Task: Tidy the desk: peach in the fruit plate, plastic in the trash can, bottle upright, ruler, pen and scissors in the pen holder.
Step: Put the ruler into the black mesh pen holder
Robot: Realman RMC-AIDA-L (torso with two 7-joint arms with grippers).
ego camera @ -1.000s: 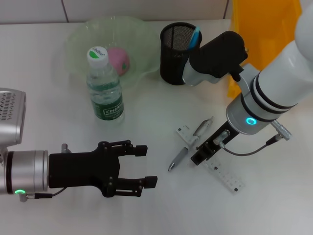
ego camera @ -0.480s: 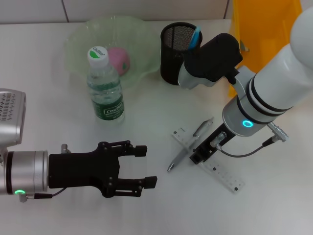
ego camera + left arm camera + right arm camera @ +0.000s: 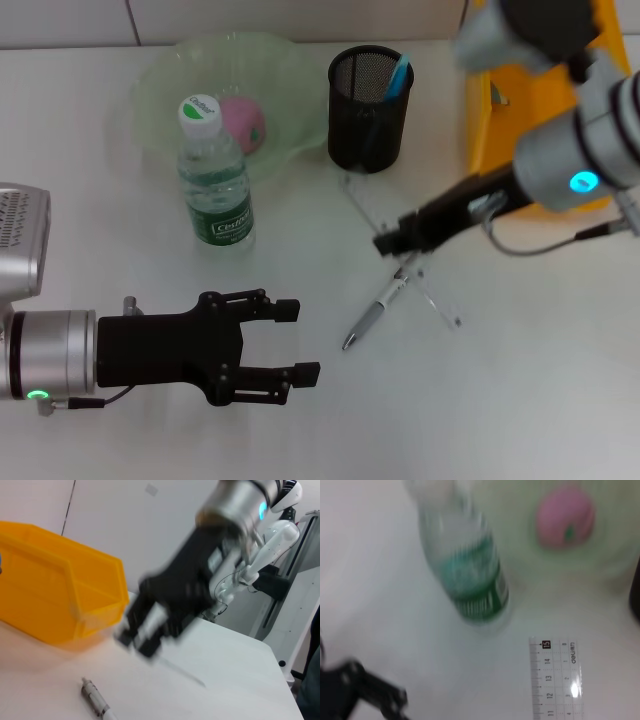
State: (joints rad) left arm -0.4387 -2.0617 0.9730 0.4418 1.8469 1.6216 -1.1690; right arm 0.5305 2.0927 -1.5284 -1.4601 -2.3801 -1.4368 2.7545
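My right gripper point(image 3: 390, 242) is shut on the clear ruler point(image 3: 430, 292) and holds it tilted above the desk, in front of the black mesh pen holder point(image 3: 368, 110). The ruler also shows close in the right wrist view point(image 3: 555, 677). A silver pen point(image 3: 376, 312) lies on the desk under the ruler. The bottle point(image 3: 214, 180) stands upright. The pink peach point(image 3: 244, 122) lies in the green fruit plate point(image 3: 160, 85). My left gripper point(image 3: 299, 341) is open and empty near the front left. No scissors or plastic in view.
An orange bin point(image 3: 535, 90) stands at the back right, beside the pen holder. A blue thing point(image 3: 399, 74) sticks out of the holder. The left wrist view shows the right gripper point(image 3: 137, 637), the bin point(image 3: 55, 597) and the pen point(image 3: 95, 699).
My right gripper has lifted the ruler off the desk and swung up and back toward the pen holder. The pen stays on the desk. The left arm has not moved.
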